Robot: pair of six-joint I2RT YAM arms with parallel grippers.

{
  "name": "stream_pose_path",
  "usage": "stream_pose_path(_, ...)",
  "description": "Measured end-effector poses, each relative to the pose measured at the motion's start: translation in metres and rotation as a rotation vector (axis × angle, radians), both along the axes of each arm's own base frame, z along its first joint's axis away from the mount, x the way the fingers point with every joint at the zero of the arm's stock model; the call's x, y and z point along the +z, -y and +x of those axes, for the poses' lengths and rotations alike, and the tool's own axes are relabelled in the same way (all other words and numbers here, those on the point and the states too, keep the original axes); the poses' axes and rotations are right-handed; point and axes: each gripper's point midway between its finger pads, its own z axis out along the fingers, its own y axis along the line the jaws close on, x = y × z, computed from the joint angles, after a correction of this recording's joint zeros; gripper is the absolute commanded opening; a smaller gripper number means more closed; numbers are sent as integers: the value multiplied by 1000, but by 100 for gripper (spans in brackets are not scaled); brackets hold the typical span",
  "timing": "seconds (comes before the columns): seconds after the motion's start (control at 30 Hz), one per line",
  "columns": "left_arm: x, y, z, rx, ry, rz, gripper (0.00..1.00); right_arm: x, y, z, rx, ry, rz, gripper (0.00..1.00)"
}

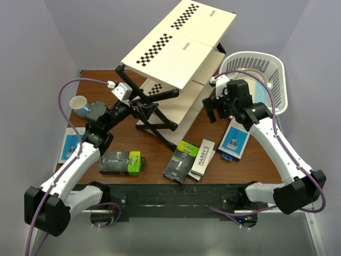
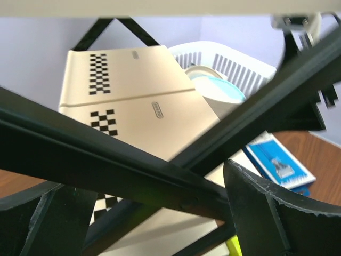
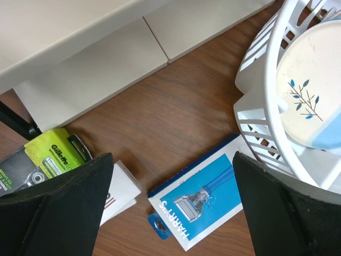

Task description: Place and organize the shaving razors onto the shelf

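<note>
The shelf (image 1: 176, 45) stands at the back middle, its cream boards (image 2: 133, 85) on a black folding frame. My left gripper (image 1: 136, 109) is open at that frame, and a black crossbar (image 2: 160, 176) runs between its fingers (image 2: 266, 213). My right gripper (image 1: 212, 111) hangs open above the table by the shelf's right side. Below it lies a blue-and-white razor box (image 3: 200, 197). A white razor box (image 1: 202, 158) and a black-and-green one (image 1: 181, 160) lie at front middle. Another black-and-green box (image 1: 121, 161) lies front left, and a blue-and-white one (image 1: 69, 146) at the far left.
A white plastic basket (image 1: 277, 74) holding a white-and-blue plate (image 3: 303, 96) stands at the back right, close to my right arm. A paper cup (image 1: 80, 104) sits at the left behind my left arm.
</note>
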Motion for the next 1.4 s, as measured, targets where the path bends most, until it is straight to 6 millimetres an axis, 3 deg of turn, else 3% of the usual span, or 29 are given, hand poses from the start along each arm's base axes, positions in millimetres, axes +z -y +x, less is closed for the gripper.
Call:
stream_pose_path(0.1,6,-2,6,33,-26,-45,97,0,0,0,0,0,0,99)
stream_pose_path(0.23,6,-2,11,47,-53,-64,79,0,0,0,0,-1,1,99)
stream_pose_path(0.5,3,-12,13,102,-70,-17,74,-5,-3,7,-1,-9,-3,99)
stream_pose_path(0.63,5,-48,18,208,-43,33,74,-6,-4,9,0,-10,-4,99)
stream_pose_path(0.83,13,-148,41,516,26,128,79,-3,-6,16,-17,-10,11,99)
stream_pose_path(0.97,25,-204,53,696,49,138,91,11,-14,41,-40,29,46,99)
stream_pose_path(1.03,28,-217,58,739,51,143,94,17,-16,56,-58,61,68,99)
stream_pose_path(1.17,24,-219,56,743,24,145,96,24,-11,92,-137,123,127,98)
stream_pose_path(1.4,8,-195,14,644,-65,83,93,9,15,163,-293,170,224,97)
